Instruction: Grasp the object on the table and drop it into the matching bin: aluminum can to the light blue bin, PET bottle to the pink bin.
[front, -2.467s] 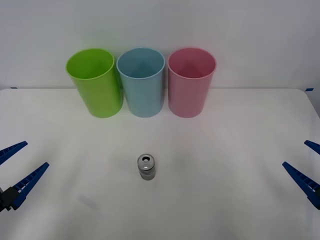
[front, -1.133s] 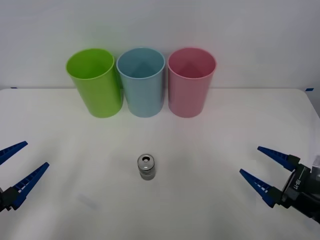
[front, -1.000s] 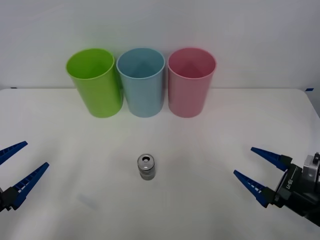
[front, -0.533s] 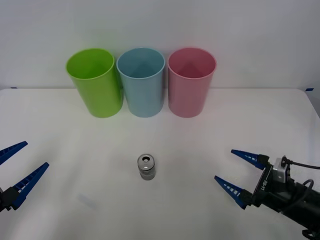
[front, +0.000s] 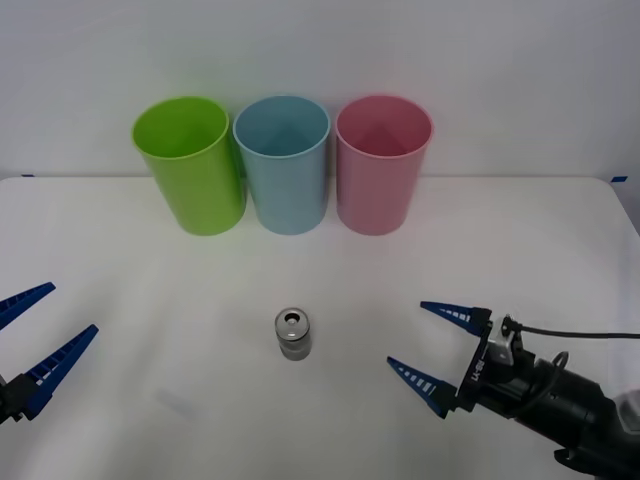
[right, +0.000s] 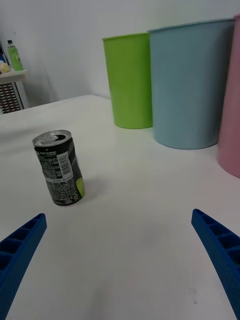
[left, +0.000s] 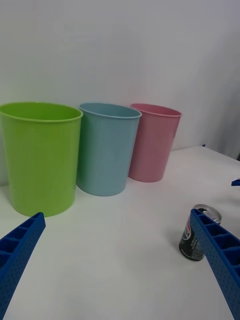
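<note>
The aluminum can (front: 294, 334) (right: 59, 167) (left: 196, 240) stands upright near the middle of the white table (front: 150, 280), small and black with a silver pull-tab top. My right gripper (front: 425, 345) (right: 120, 260) hovers low to the can's right, open, fingers pointing at it with a clear gap between. At the table's left edge my left gripper (front: 35, 325) (left: 120, 260) is open and holds nothing. The light blue bin (front: 283, 163) (right: 192, 85) (left: 106, 148) and the pink bin (front: 382, 163) (right: 231, 125) (left: 152, 141) stand upright side by side at the back.
A lime green cup (front: 190, 163) (right: 129, 80) (left: 39, 156) stands to the left of the light blue bin. A white wall rises right behind the three cups. Bare tabletop lies between the can and the cups.
My right gripper has come in from the table's right edge toward the can, staying open. The can, the cups and the left gripper have not moved.
</note>
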